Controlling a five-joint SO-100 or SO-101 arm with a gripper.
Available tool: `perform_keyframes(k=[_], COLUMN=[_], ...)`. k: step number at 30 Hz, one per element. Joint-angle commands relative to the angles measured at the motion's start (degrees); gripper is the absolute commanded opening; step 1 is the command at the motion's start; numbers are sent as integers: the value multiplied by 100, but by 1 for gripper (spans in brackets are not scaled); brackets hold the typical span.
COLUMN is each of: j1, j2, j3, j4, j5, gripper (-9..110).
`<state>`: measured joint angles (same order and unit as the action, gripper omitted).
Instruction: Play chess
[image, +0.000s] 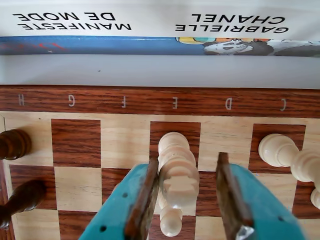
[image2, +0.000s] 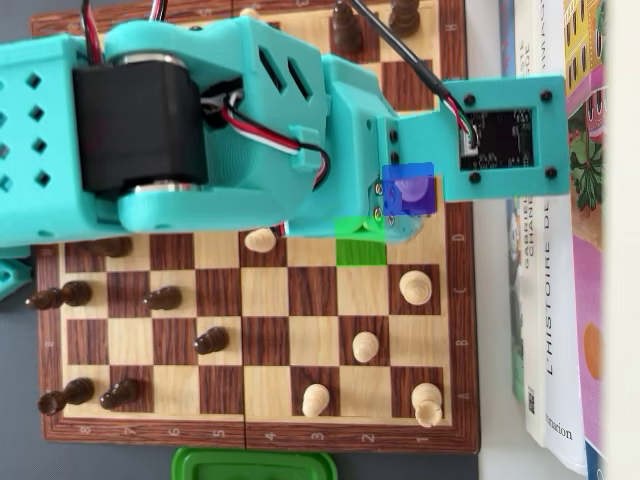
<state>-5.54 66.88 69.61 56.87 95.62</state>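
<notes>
In the wrist view, two dark turned-wood chess pieces (image: 15, 144) stand at the left edge of the brown-and-cream wooden chessboard (image: 75, 150), clear of our path. The teal two-finger gripper (image: 187, 200) has its fingers spread; the left finger touches the tall cream turned-wood chess piece (image: 175, 175) on the E file, the right finger stands apart. We judge that closing should centre the piece first. To the right, a cream pawn (image: 275, 149) stands near; we keep the right finger off it

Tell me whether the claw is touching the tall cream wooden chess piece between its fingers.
Touching. In the wrist view, the claw's left finger presses against the tall cream wooden chess piece; the right finger stands apart.
</notes>
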Motion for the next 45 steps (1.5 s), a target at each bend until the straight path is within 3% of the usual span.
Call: perform_keyframes(k=[1,36,45], j1=[70,35,53], j2=[53,141,949], j3=[-237,-255,211], j4=[-26,9,18], j5=[-18,-44,-53], gripper=[13,9,10])
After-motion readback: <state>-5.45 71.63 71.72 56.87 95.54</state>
